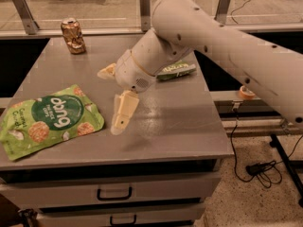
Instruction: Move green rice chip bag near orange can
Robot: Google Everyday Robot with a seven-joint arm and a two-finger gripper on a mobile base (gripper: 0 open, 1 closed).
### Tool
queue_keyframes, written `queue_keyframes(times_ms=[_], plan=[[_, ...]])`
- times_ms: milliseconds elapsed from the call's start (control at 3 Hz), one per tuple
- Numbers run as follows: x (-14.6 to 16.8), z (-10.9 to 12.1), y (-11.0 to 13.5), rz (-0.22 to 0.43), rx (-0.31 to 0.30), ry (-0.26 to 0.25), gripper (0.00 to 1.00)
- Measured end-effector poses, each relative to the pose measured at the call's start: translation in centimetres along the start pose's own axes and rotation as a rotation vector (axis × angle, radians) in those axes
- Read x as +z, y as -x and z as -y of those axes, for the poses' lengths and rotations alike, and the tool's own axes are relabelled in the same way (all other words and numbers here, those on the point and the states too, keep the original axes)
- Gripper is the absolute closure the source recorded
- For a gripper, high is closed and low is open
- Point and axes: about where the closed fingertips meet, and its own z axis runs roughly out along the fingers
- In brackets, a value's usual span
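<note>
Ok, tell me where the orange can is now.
Camera view: the small dented copper-orange metal can stands at the far-left corner of the grey table; the gripper hovers mid-table.

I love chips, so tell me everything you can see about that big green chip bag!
The green rice chip bag is a bright green, shiny-looking pouch with a dark green circle, white "dang" lettering and pictures of round tan chips. It looks closed and a bit crinkled, and it lies flat, face up, at the front left of the grey table. Only the table touches it. The gripper hangs open just to its right, not touching it.
</note>
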Motion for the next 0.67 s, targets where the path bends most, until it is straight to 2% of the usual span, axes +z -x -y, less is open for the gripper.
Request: queue_keyframes(times_ms=[667], plan=[[7.8,3.3,2.3,0.110,-0.007,0.000,0.00]])
